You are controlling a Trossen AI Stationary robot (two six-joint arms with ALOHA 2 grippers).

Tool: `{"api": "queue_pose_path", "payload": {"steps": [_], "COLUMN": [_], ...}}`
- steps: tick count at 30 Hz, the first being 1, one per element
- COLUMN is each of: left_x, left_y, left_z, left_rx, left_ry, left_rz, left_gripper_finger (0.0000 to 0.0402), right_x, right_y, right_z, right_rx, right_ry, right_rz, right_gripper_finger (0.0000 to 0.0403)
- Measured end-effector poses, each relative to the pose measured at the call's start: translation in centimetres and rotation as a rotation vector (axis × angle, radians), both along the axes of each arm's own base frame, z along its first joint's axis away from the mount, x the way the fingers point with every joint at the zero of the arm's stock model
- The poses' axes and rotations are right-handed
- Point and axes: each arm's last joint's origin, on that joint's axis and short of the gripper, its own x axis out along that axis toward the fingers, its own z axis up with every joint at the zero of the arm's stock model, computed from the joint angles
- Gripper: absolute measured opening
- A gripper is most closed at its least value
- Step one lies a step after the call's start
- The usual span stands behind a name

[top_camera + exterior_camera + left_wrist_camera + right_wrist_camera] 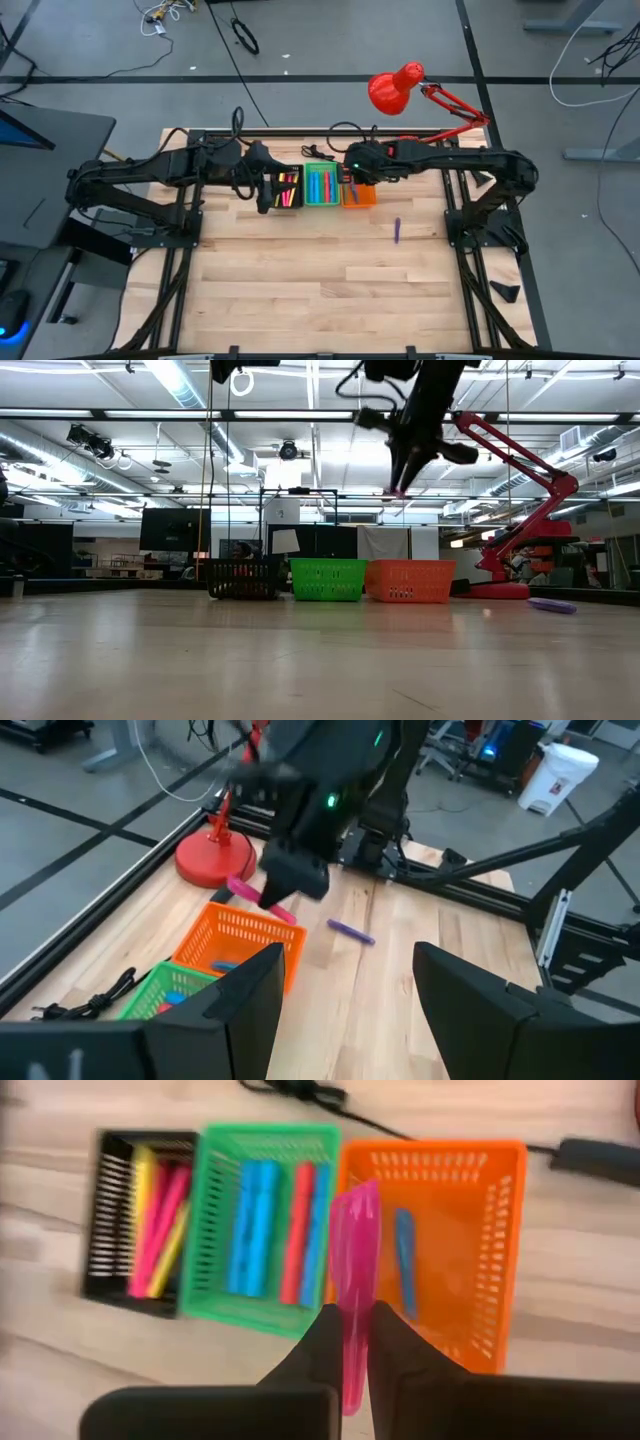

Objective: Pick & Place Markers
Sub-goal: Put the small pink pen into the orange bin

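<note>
Pink and slim, a plastic marker (354, 1270) is pinched between the closed fingers of the right gripper (352, 1342), which is held above the near rim of the orange mesh bin (490, 1230), where one blue marker (404, 1260) lies. Beside it, blue and red markers are held in the green mesh bin (215, 1220) and yellow and pink ones in the black mesh bin (105, 1210), while a purple marker (397, 231) lies alone on the pale wooden table (300, 290). Over the black bin the left gripper (265, 190) is held with its fingers partly open and nothing between them.
</note>
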Motion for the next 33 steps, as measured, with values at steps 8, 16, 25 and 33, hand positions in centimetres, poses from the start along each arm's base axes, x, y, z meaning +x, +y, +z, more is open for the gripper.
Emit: {"api": "queue_pose_path", "payload": {"steps": [8,16,25,33], "left_x": [0.0,0.0,-0.2,-0.3], "left_y": [0.4,0.4,0.3,0.3], "left_z": [0.0,0.0,-0.5,-0.7], "left_rx": [-0.012,-0.012,-0.026,-0.031], "left_ry": [0.001,0.001,0.052,0.079], "left_rz": [-0.01,-0.011,-0.033,-0.033], "left_gripper_finger": [0.0229,0.0229,0.0229,0.0229], "right_x": [1.0,2.3,2.9,3.1], "right_y": [-1.7,-3.4,-5.0,-4.5], "right_z": [-4.2,-8.3,-10.8,-10.8], "right_rx": [0.077,0.12,0.15,0.147], "right_ry": [0.204,0.312,0.35,0.346], "right_rz": [-0.005,0.0,0.015,0.05], "right_gripper_finger": [0.0011,0.0002,0.0004,0.0002]}}
